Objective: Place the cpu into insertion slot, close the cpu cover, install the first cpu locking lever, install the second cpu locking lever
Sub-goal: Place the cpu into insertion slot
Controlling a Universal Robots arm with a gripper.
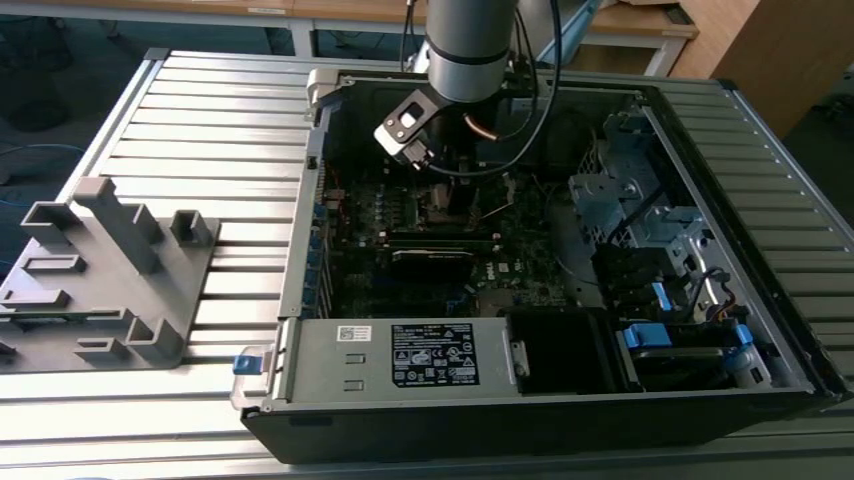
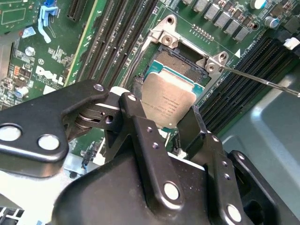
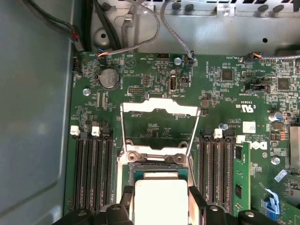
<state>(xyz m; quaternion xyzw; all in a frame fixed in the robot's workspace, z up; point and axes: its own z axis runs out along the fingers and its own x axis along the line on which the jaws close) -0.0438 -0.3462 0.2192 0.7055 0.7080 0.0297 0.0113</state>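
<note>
The cpu (image 2: 168,99) (image 3: 161,198), a thin silver-grey square chip, sits between my gripper's (image 2: 164,124) (image 3: 161,206) two black fingers (image 2: 136,117), which are shut on its opposite edges. It hangs just over the insertion slot (image 2: 180,63) (image 3: 159,174), a square socket with a dark pin field and a metal rim, and covers most of it. The cpu cover (image 3: 159,108) stands swung open past the socket's far edge. Two thin wire locking levers (image 3: 123,133) (image 2: 262,82) are raised beside the socket. In the exterior view my arm (image 1: 467,50) reaches down into the open computer case (image 1: 300,200).
Long black memory slots (image 3: 93,168) (image 3: 213,164) flank the socket on both sides. Loose cables (image 3: 140,42) run along the case wall beyond the board. A labelled power supply box (image 1: 434,355) lies at the case front. A grey plastic fixture (image 1: 100,270) stands at the exterior view's left.
</note>
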